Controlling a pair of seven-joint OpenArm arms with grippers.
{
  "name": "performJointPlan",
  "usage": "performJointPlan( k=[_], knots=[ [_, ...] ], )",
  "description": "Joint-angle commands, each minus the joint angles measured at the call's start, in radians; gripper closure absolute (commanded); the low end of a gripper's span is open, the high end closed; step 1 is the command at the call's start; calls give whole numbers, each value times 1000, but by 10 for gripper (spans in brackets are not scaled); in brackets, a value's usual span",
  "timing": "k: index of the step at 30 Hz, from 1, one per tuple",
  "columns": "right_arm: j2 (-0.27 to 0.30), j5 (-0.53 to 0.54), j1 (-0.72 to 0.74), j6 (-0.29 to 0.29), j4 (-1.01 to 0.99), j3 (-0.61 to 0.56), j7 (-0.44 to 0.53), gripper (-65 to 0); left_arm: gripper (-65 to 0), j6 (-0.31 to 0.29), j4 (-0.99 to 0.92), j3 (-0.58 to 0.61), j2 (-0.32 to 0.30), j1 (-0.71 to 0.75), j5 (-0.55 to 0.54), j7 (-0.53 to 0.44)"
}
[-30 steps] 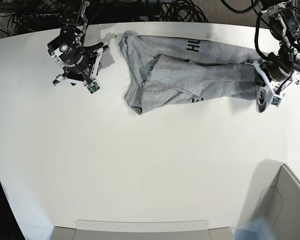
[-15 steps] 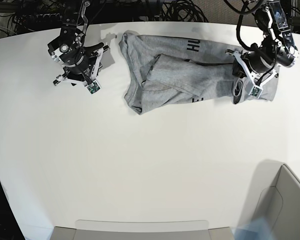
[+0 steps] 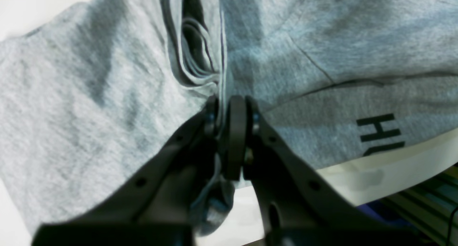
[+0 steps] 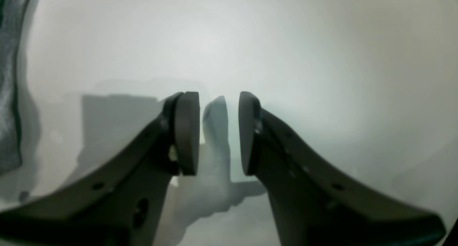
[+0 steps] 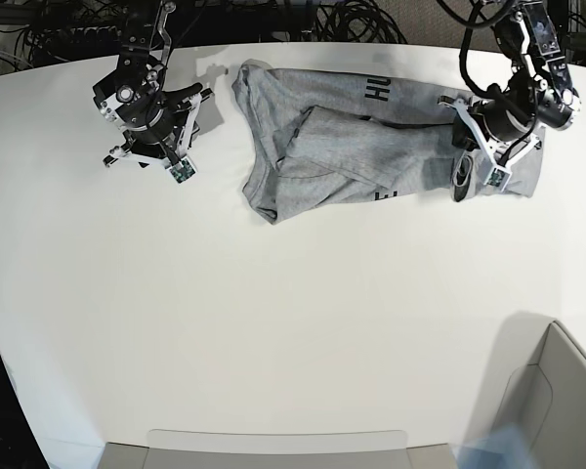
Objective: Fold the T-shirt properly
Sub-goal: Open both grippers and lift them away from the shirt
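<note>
Pinching a bunched hem of the T-shirt (image 3: 107,106) between our left fingers (image 3: 229,113), we have carried that end back over the garment since a second ago, starting a fold inward. Beyond them the lettering shows. Our right fingers (image 4: 218,131) stay spread over bare desk (image 4: 322,60), the shirt well aside.

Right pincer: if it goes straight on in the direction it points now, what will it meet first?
Most likely the bare white table. The right pincer stands open with only tabletop ahead; the T-shirt lies off at the view's left edge, outside that line. Depth is hard to judge.
</note>
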Motion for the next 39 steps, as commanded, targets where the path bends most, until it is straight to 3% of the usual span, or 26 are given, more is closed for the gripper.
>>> performJointPlan(
  k=[1,6,9,16,20,23,25,31,39],
  knots=[
    [0,7,10,12,20,-1,16,-192,-24,-2,18,28,-9,-6,-20,-12],
    [0,7,13,12,19,-1,16,-192,-186,-2,20,101,-9,-6,-21,-6],
    [-18,7,13,12,17,0,16,-192,-222,-2,41,140,-9,-26,-21,49],
    [-18,7,13,12,17,-1,16,-192,-135,-2,44,107,9,-100,-20,62],
    [-18,7,13,12,17,-1,16,-192,-12,-2,46,-55,6,-98,-20,62],
    [-20,7,13,12,17,4,16,-192,0,-2,46,-215,3,-92,-15,62],
    [-20,7,13,12,17,5,16,-192,0,-2,44,-256,-29,-89,-14,62],
    [-20,30,14,12,16,4,16,-192,0,-2,32,-213,-49,-66,5,47],
    [-10,261,5,12,19,23,16,-192,0,-2,-215,-49,-47,-115,203,-77]
  ],
)
